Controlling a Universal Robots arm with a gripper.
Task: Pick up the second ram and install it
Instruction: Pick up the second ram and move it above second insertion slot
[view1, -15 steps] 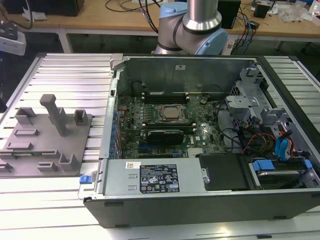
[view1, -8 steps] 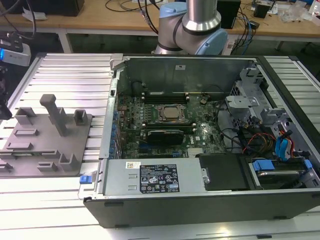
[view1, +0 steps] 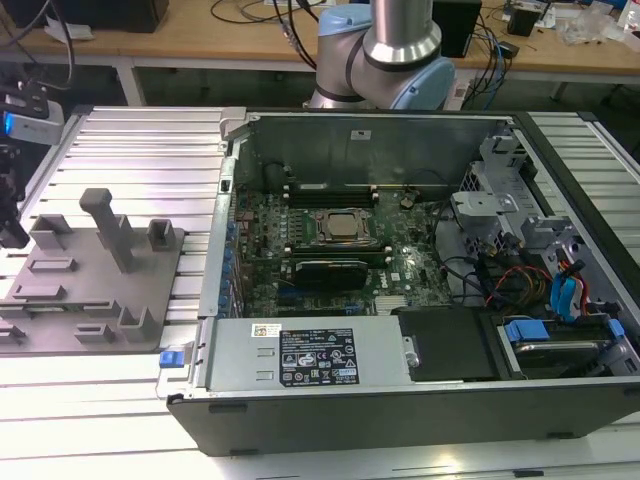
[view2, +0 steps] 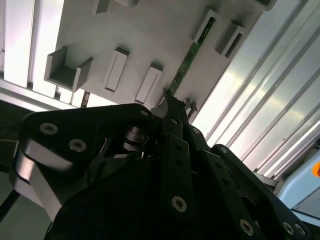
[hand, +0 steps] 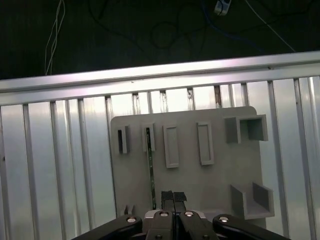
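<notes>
The slotted aluminium tabletop (hand: 50, 160) carries a grey holder block (hand: 200, 192). The tool (hand: 173, 194) hangs over it, fingers pressed together and gripping nothing. The second ram (hand: 150, 170) stands on edge in a holder slot, just beside the tips. A clean pick likely needs the jaws astride that thin edge, squared to it.

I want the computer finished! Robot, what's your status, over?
Gripper shut, holding nothing. Second ram on edge in gray holder, beside gripper. Nothing between them.
</notes>
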